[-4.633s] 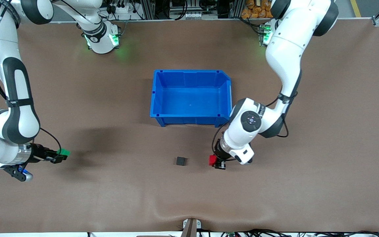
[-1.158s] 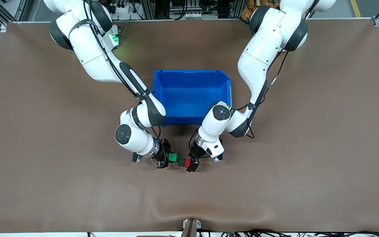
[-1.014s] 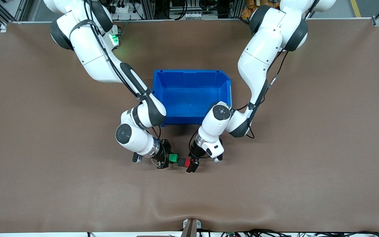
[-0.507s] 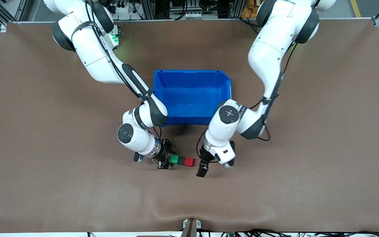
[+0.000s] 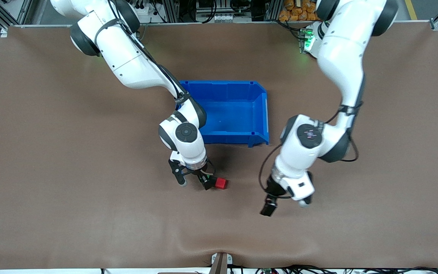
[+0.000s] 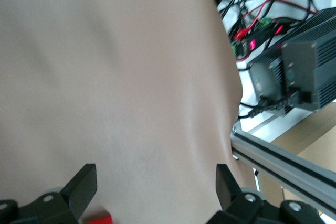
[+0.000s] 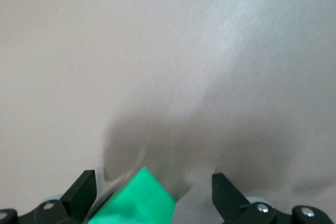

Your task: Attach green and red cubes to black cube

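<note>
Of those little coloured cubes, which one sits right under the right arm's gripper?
The green cube: it lies between the open fingers of the right gripper. The red cube sits beside that gripper, toward the left arm's end.

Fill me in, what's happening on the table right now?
The right gripper is open and low over the joined cubes just on the camera side of the blue bin. The red cube shows beside it, and the green cube sits between its open fingers. The left gripper is open, off toward its own end, holding nothing.
</note>
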